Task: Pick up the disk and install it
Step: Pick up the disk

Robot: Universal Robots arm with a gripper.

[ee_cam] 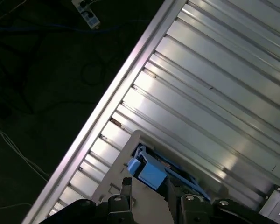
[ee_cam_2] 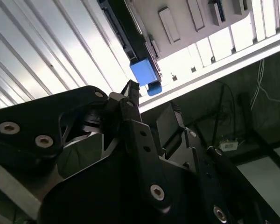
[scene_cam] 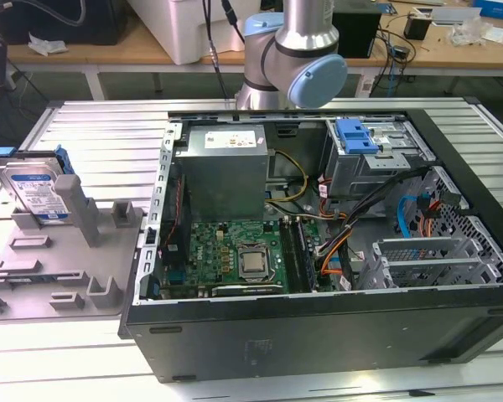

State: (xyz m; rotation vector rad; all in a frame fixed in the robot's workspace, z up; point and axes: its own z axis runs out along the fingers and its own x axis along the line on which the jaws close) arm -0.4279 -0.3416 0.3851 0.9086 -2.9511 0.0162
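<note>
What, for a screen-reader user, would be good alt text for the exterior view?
A disk stands on edge in a grey holder at the exterior view's left, on a slatted metal table. Beside it, an open computer case lies on its side, showing motherboard, grey power supply and a blue-topped drive cage; the arm rises behind the case.

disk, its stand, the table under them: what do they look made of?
Disk: silvery metal-looking body, smooth white-and-blue label, and blue edge rails that look like moulded plastic. Stand: matte, uniform grey and blocky, probably plastic. Table: bright ribbed slats with a sheen, likely extruded aluminium.
</note>
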